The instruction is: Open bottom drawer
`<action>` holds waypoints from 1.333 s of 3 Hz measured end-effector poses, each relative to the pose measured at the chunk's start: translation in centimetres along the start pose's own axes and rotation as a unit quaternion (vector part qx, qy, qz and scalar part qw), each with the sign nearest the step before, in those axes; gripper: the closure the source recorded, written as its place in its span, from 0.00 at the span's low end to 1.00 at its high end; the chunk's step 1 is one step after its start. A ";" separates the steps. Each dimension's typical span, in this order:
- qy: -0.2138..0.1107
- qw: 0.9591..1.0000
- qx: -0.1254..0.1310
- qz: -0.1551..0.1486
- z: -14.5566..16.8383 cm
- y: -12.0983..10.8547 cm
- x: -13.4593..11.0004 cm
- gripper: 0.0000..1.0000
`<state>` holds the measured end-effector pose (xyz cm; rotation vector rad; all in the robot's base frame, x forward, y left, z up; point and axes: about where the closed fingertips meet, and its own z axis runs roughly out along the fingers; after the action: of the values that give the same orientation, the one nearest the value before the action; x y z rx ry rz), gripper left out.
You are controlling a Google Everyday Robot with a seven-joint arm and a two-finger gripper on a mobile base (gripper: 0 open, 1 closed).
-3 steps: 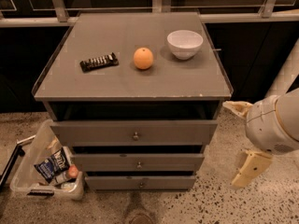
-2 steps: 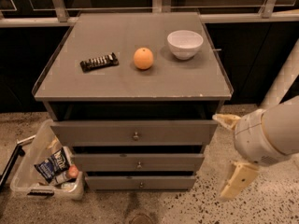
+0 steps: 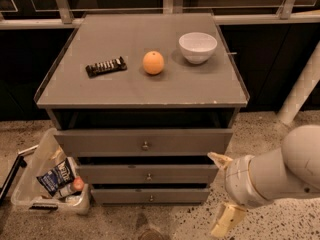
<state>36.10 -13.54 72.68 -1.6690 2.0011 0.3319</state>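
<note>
The bottom drawer [image 3: 125, 196] is the lowest and narrowest grey front of the cabinet, with a tiny round knob [image 3: 151, 198] at its centre; it looks shut. Above it are the mid-height drawer [image 3: 115, 174] and the tall top drawer [image 3: 100, 142]. My gripper [image 3: 223, 192] is low at the cabinet's right front corner, level with the two lower drawers and just right of them. Its two cream fingers [image 3: 226, 221] stand wide apart and hold nothing. It touches no drawer.
On the cabinet top [image 3: 100, 91] lie a dark snack bar [image 3: 105, 66], an orange [image 3: 153, 62] and a white bowl [image 3: 198, 47]. A clear bin [image 3: 30, 184] with packets stands on the floor left of the cabinet. A white post [image 3: 302, 89] rises at right.
My arm has moved down and slightly left, bringing the gripper from right of the cabinet to its right front corner. The drawers have not moved.
</note>
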 end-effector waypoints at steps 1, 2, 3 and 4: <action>-0.007 1.000 0.010 0.007 3.8 0.3 1.9 0.00; -0.032 0.999 0.018 0.026 7.0 0.3 4.1 0.00; -0.046 0.997 0.002 0.065 11.0 0.6 6.8 0.00; -0.046 0.997 0.002 0.065 11.0 0.6 6.8 0.00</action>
<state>37.18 -13.71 59.75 -1.4951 2.0443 0.4425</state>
